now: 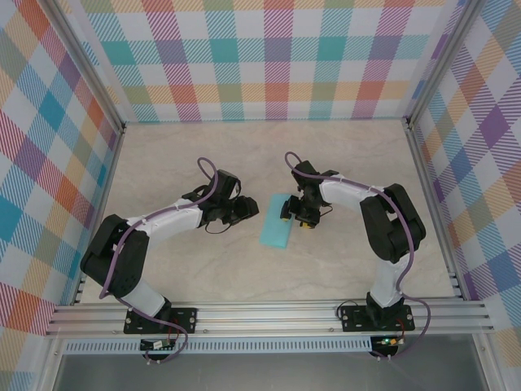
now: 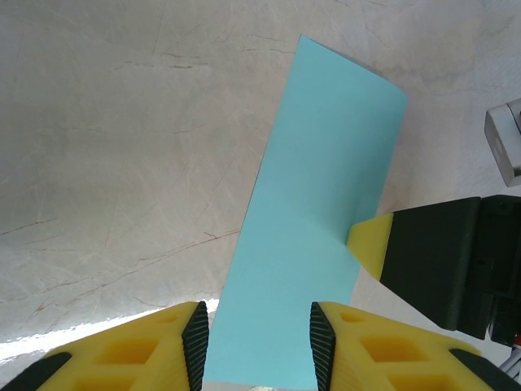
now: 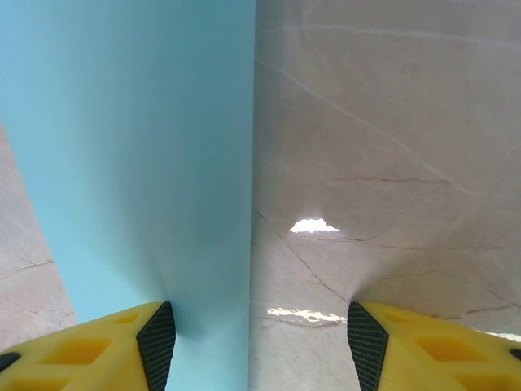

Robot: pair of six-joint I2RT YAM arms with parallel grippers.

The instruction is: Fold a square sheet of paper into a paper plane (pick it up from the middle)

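Your square sheet of paper (image 2: 326, 204), a flat rectangle, lies between both pincers. The left gripper (image 2: 256, 342) stands half-open to its left, gripping nothing. The right gripper (image 3: 256, 342), wider, pins its edge with one finger, likely steadying a crease.

Left arm (image 1: 167, 218), right arm (image 1: 352, 192): white link shells, black joint housings, a purple cable (image 1: 207, 168) looped along each. Black base plates (image 1: 160, 319) at bottom of frame, small board (image 1: 384, 343) with green LED under the right one. Left gripper (image 2: 259, 334), right gripper (image 3: 260, 334): yellow moulded fingers (image 2: 138, 352) with hollow pockets, black ribbed pads (image 2: 196, 342) on inner faces.
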